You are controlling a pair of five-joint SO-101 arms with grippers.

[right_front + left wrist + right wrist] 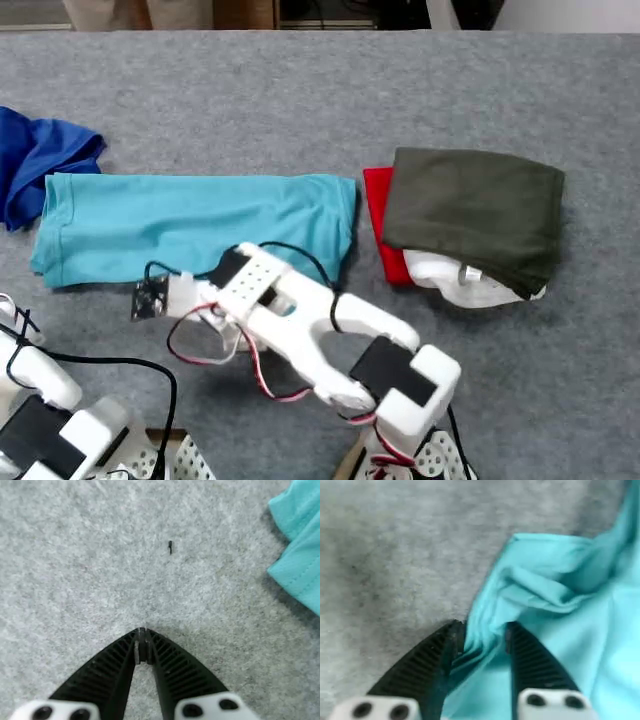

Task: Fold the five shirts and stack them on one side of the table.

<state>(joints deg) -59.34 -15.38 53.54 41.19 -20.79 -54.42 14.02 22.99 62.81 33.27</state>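
A teal shirt [190, 225] lies spread lengthwise across the middle of the grey table. My right gripper [165, 292] is at its near edge, and in the right wrist view that gripper [482, 627] is closing on a bunched fold of the teal shirt [580, 630]. My left gripper [142, 632] is shut with nothing in it, over bare felt, with a corner of the teal shirt [300, 545] off to one side. On the right, a folded olive shirt [475, 205] tops a stack over a white shirt [470, 280] and a red shirt [377, 215].
A crumpled blue shirt [35, 160] lies at the table's left edge, just beyond the teal one. The left arm [30, 370] sits at the near left corner. Bare grey felt [300, 100] runs along the far side.
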